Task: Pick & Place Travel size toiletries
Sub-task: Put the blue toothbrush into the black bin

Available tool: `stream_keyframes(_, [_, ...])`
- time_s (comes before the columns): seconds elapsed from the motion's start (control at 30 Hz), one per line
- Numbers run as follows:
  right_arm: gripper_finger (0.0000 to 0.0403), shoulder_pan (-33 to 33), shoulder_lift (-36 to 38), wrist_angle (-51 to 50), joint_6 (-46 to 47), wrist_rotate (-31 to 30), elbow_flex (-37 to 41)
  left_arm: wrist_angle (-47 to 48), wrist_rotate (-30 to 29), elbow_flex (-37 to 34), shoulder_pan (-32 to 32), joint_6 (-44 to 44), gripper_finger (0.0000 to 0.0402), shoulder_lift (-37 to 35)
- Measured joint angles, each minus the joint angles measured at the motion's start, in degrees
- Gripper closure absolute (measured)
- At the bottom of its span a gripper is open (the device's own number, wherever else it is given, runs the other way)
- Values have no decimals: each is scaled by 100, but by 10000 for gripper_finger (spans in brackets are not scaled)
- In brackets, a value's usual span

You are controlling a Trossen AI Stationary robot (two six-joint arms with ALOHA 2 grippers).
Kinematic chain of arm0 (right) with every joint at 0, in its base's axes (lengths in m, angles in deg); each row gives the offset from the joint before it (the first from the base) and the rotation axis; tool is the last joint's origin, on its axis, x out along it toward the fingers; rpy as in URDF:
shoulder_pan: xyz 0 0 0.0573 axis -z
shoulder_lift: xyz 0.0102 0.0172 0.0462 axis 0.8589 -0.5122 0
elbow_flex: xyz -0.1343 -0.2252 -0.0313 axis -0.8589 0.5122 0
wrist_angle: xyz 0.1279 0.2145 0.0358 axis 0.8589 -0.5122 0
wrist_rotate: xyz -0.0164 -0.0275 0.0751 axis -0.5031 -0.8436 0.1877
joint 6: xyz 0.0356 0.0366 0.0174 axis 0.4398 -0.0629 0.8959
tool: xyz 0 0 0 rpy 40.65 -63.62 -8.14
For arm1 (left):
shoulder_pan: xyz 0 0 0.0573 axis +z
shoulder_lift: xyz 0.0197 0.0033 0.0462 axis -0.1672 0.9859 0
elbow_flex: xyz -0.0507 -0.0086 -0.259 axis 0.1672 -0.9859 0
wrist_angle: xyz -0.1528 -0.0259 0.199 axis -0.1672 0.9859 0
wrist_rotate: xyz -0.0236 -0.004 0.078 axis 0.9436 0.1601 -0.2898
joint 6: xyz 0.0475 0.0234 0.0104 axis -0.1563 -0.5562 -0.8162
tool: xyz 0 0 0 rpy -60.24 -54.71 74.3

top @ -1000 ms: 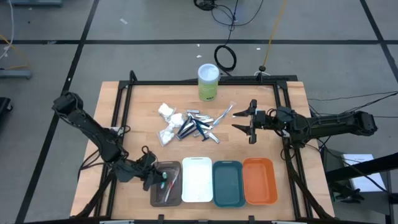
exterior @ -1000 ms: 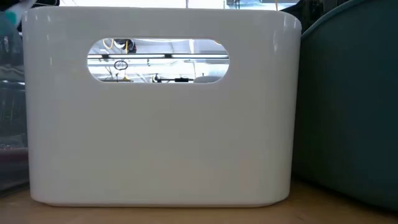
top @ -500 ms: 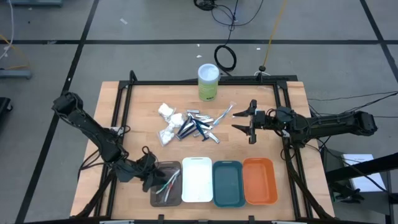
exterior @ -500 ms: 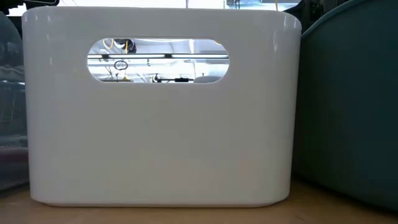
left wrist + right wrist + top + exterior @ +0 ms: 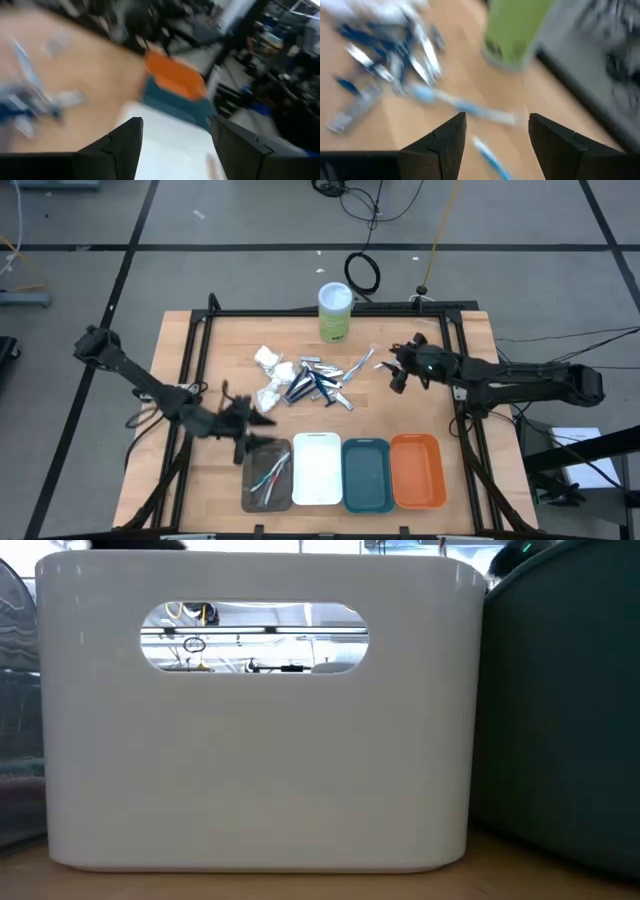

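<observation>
My left gripper (image 5: 238, 432) hangs just above the brown tray (image 5: 267, 488), fingers apart and empty — two toothbrushes (image 5: 268, 477) already lie inside. My right gripper (image 5: 400, 367), also spread and empty, points toward 9 o'clock at the toiletries pile (image 5: 305, 383) in the middle of the wooden table (image 5: 200, 380). The green canister (image 5: 335, 311) stands at 12 o'clock; cables cross the grey floor.

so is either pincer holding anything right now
No. The left pincer is open and empty above the brown tray; the right pincer is open and empty near the pile.
</observation>
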Motion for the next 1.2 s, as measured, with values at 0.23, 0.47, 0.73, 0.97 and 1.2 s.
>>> stream_keyframes(0.23, [200, 1277, -782, -1091, 154, 712, -194, -2, -1030, 7, 634, -1616, 169, -665])
stream_keyframes(0.47, [200, 1982, -1431, -1354, -76, 1138, -194, 200, -1084, 7, 1068, -2093, 169, -653])
stream_keyframes(0.73, [200, 2248, -1495, -2048, 256, 2045, -222, 547, -1064, 4, 1431, -2055, 169, -570])
stream_keyframes(0.97, [200, 2085, -1324, -2146, 270, 3662, -190, 720, -1054, 4, 1482, -1857, 169, -570])
stream_keyframes(1.2, [200, 1749, -1279, -1922, -859, 2130, -185, 789, -1054, 4, 1482, -1842, 169, -570])
